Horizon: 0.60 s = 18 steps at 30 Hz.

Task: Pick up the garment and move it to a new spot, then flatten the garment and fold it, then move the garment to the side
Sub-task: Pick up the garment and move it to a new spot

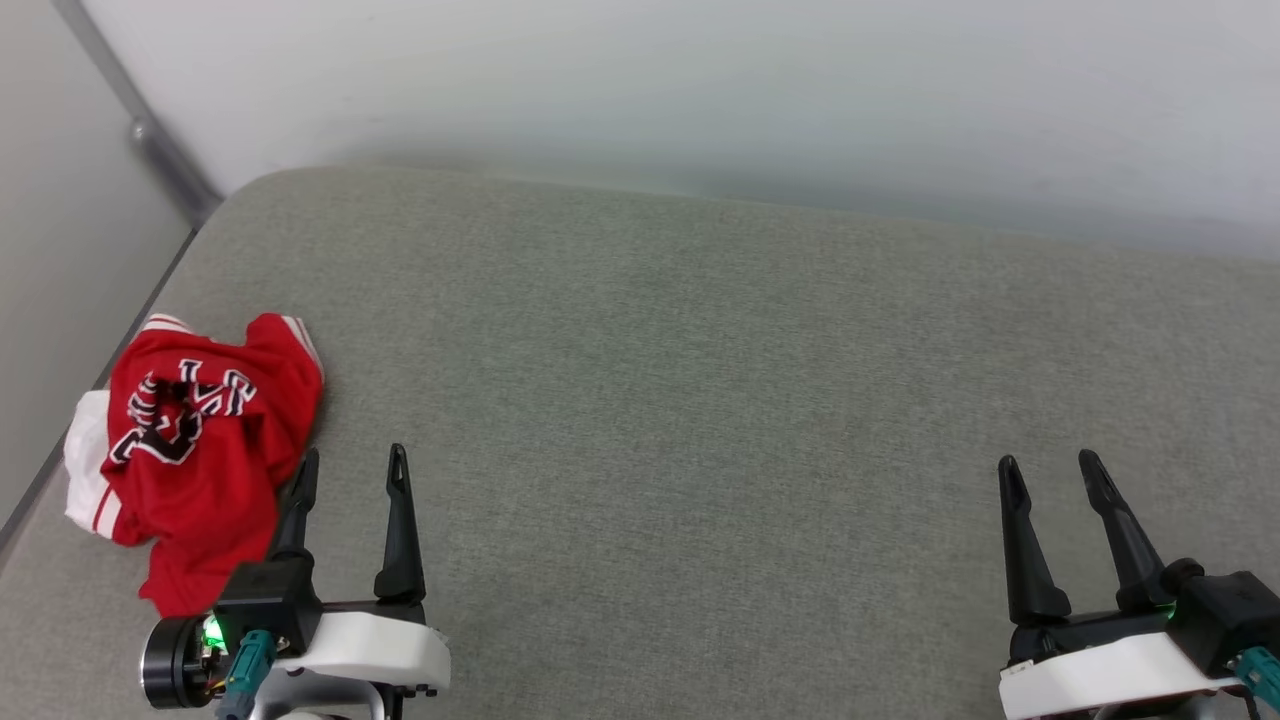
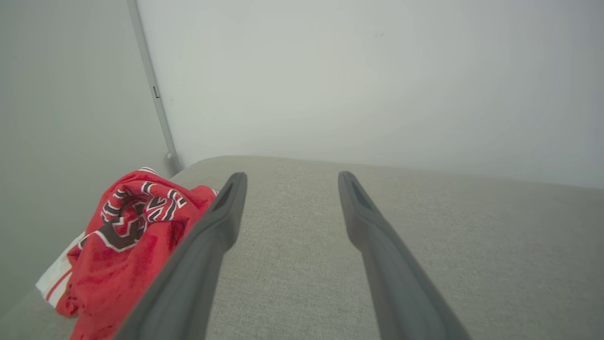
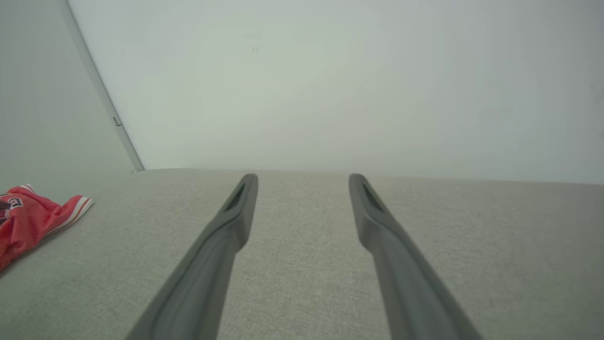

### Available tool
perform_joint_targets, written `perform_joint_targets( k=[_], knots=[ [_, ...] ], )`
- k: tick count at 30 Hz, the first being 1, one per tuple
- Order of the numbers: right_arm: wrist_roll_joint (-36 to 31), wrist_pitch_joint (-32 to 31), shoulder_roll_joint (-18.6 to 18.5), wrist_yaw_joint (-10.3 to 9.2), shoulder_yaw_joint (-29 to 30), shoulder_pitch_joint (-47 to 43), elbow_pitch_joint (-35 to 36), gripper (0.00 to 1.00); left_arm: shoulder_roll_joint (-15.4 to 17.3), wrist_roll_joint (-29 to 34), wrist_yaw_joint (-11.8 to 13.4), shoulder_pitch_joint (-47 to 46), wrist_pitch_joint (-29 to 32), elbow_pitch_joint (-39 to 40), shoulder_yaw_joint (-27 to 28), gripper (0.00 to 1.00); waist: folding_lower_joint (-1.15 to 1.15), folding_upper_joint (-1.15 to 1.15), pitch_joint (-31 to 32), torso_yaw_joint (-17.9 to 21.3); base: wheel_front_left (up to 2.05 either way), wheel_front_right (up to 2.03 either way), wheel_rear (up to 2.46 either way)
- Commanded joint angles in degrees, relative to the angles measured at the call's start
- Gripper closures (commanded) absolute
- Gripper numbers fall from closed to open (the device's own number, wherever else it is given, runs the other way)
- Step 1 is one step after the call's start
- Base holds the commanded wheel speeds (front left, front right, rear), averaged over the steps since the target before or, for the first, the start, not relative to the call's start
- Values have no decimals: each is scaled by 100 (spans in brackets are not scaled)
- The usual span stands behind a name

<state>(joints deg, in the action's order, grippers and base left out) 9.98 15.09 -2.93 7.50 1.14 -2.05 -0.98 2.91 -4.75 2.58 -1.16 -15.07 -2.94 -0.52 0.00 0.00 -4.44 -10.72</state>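
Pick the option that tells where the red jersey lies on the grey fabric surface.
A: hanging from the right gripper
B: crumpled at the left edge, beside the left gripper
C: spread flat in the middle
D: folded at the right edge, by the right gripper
B: the red jersey lies bunched up at the left edge of the grey fabric surface, right beside the open left gripper.

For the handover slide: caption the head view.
Crumpled red garment at the grey cushion's left edge, beside the open left tool; open right tool far off.
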Motion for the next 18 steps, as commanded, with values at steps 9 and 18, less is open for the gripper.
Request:
perform_joint_targets(
  k=[9,18],
  knots=[
    [-145,11,9,-1,-75,-2,25,0,-2,-116,85,-11,-16,-22,26,0,0,0,-34,-777,0,0,0],
    [-232,11,9,-1,-103,-10,26,0,-2,-167,100,-16,-16,-34,30,0,0,0,-72,-1316,0,0,0]
  ],
)
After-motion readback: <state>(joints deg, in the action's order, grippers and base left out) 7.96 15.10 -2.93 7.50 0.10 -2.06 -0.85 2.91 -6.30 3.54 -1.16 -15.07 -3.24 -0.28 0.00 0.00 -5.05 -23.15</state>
